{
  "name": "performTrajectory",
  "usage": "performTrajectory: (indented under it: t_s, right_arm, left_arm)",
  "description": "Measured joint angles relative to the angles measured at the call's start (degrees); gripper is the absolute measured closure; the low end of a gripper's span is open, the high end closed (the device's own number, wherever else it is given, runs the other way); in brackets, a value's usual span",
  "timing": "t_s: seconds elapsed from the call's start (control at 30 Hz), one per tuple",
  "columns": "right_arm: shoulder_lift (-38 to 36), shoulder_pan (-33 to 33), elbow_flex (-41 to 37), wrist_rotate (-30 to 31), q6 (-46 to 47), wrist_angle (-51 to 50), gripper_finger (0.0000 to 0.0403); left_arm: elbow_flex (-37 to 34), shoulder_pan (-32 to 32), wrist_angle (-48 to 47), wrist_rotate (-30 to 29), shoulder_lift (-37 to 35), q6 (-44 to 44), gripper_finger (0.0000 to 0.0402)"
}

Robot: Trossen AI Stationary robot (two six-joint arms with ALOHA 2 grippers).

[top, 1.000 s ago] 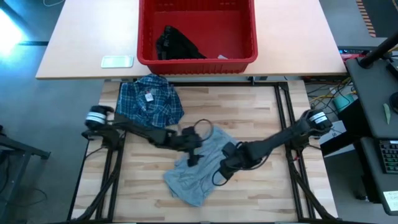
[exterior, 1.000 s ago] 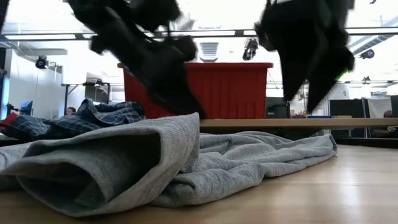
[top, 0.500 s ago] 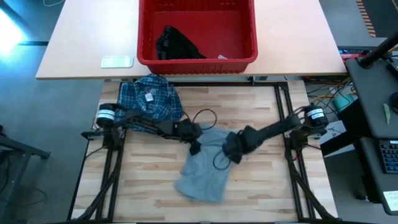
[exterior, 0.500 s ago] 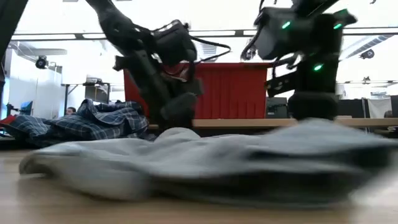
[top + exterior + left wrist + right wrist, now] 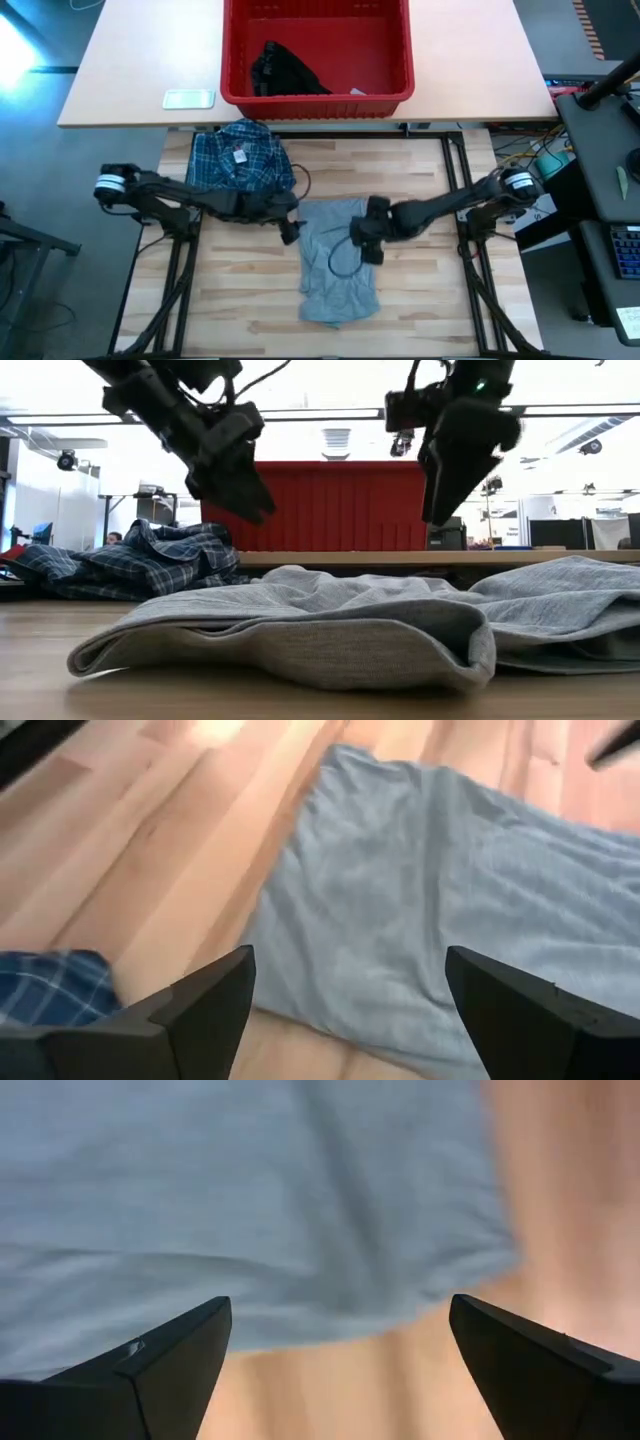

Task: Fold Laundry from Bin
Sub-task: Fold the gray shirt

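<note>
A red rectangular bin [image 5: 317, 52] sits on a pale desk beyond the wooden work surface [image 5: 240, 300], seen from above. Inside the bin, toward its left side, lies a small black garment [image 5: 283, 72], crumpled against the near wall; a small pale item rests at the near right of the bin floor, too small to identify. The rest of the bin floor is bare red plastic.

On the wooden surface, just in front of the bin, a blue-and-white plaid shirt [image 5: 240, 160] lies bunched at the far left. A light grey T-shirt [image 5: 338, 262] lies near the middle of the surface, loosely folded into a rough rectangle, with a rolled fold along its near edge in the low view.

The left gripper [image 5: 289, 229] hangs above the surface at the T-shirt's far left corner, its fingers [image 5: 205, 1000] spread apart and holding nothing. The right gripper [image 5: 366, 247] hovers over the T-shirt's far right part, its fingers [image 5: 170, 1355] also spread wide and empty, grey cloth showing between them.

A pale flat object [image 5: 188, 98] lies on the desk left of the bin.
</note>
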Motion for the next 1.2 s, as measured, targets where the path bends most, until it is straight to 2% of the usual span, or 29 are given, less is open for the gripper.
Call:
performTrajectory:
  t_s: [0.1,0.17,0.3,0.47,0.57,0.67,0.87,1.0,1.2]
  right_arm:
    - [2.5,3.4,-0.7,-3.4,2.2,4.5,0.0035]
    - [4.6,5.0,-1.2,-4.3,3.5,8.1,0.0035]
    - [9.7,6.2,-1.2,-6.1,3.5,13.4,0.0035]
    - [14.7,6.1,-1.1,-9.4,3.6,10.7,0.0035]
    - [15.4,6.7,-1.1,-10.1,2.4,6.7,0.0035]
    - [13.3,6.9,-1.4,-10.4,1.9,4.7,0.0035]
    - [5.8,7.6,-1.6,-9.4,3.6,3.7,0.0035]
    - [3.5,8.8,-1.7,-8.1,5.6,5.1,0.0035]
    - [4.4,10.1,-2.1,-8.2,5.8,8.4,0.0035]
  left_arm:
    - [-3.0,-1.8,4.6,1.0,0.3,-1.0,0.0092]
    - [-5.0,-4.3,11.1,1.7,1.9,-1.0,0.0092]
    - [-6.1,-10.3,21.8,2.3,7.8,-4.1,0.0092]
    - [-3.8,-13.1,17.6,-0.3,18.9,-9.6,0.0092]
    - [-2.4,-13.3,17.1,-2.2,22.1,-11.2,0.0092]
    - [-1.4,-13.3,13.0,-2.6,21.5,-11.4,0.0092]
    - [0.7,-13.5,1.0,-2.0,14.0,-10.2,0.0092]
    - [1.7,-14.6,5.2,-3.1,10.6,-10.1,0.0092]
    - [0.6,-16.1,15.8,-5.3,17.7,-13.7,0.0092]
